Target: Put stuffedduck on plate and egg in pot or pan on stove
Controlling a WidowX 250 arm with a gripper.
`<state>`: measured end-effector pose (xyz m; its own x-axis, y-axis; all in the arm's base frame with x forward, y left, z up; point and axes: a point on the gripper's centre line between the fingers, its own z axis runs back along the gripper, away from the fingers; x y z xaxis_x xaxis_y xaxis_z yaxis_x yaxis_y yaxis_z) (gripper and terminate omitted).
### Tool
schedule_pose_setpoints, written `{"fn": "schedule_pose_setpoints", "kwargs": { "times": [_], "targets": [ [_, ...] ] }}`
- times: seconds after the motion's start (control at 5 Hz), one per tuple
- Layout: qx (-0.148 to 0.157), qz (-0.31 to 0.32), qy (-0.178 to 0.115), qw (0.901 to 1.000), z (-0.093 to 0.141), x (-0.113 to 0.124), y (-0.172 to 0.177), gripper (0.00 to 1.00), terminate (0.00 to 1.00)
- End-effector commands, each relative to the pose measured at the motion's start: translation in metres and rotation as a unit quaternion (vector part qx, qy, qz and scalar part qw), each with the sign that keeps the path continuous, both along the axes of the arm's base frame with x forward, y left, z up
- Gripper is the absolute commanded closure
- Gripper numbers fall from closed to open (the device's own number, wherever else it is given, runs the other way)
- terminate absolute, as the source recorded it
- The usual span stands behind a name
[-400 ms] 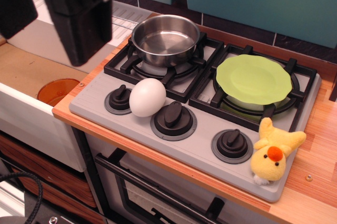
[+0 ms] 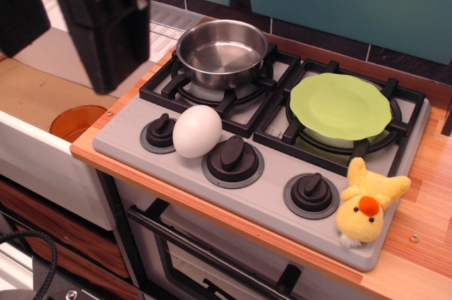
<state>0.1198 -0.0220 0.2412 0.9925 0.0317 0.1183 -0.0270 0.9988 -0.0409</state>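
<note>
Stove (image 2: pixel 275 194): grey, matte. Shiny steel pot (image 2: pixel 222 53) rear-left; smooth green plate (image 2: pixel 340 106) rear-right; white egg (image 2: pixel 197 130) front-left; plush duck (image 2: pixel 367 205) front-right. Gripper (image 2: pixel 99 25) state indeterminable.

Only the gripper (image 2: pixel 106 25) has moved: the black block at the upper left (its fingers cannot be made out, so how the jaws stand is unclear) now sits slightly further left and a touch lower than 0.4 s ago, its bottom edge reaching a little further down over the area left of the stove (image 2: pixel 261 194).
</note>
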Motion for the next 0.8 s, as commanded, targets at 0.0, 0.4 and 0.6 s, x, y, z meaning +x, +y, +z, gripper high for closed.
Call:
{"fn": "schedule_pose_setpoints", "kwargs": {
  "times": [0.0,0.4,0.6],
  "targets": [
    [0.005,0.058,-0.021,0.9981,-0.034,0.06,-0.09,0.0,0.0],
    [-0.002,0.071,-0.042,0.9966,-0.061,0.104,-0.126,0.0,0.0],
    [-0.023,0.061,-0.057,0.9962,-0.08,0.121,-0.136,0.0,0.0]
  ]
}}
